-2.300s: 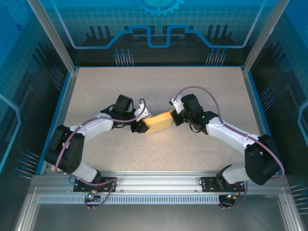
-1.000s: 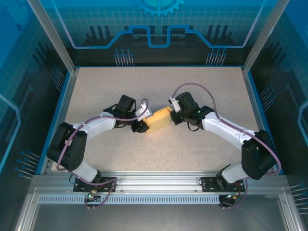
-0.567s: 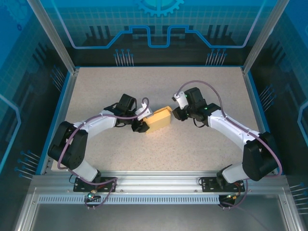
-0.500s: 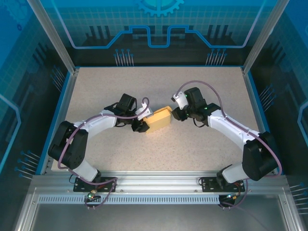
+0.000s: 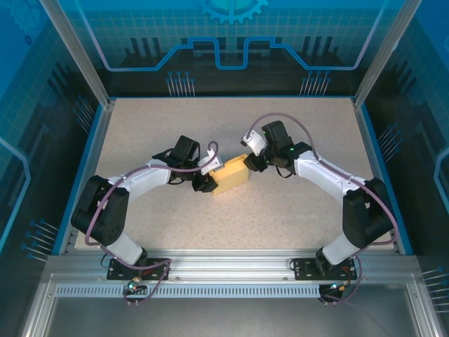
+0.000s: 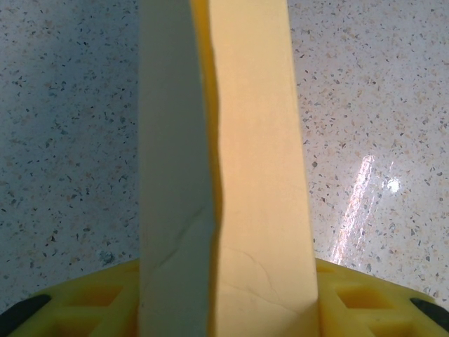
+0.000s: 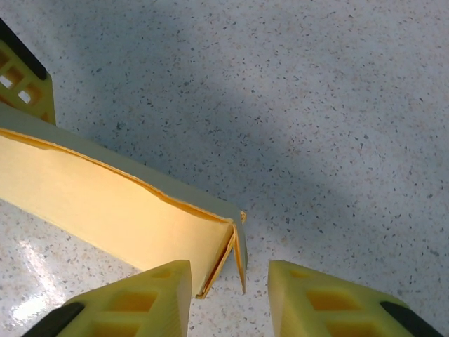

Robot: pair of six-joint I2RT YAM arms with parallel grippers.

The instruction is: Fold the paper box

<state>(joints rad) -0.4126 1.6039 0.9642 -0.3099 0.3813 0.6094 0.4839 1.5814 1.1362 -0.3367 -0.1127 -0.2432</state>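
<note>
While the paper box [image 5: 232,175] lies near the middle of the table [image 5: 302,119], with its long side running from 8 o'clock to 2 o'clock, the left gripper [image 5: 204,181] is clamped on its 8 o'clock end. In the left wrist view the left fingers [image 6: 365,302] press on both sides of the box, and two card panels meet along a slightly open seam. The right gripper [image 5: 252,161] is at the 2 o'clock end. In the right wrist view the right fingers [image 7: 140,298] are apart, and the loose end flap [image 7: 239,246] stands between them. I cannot tell if it touches them.
</note>
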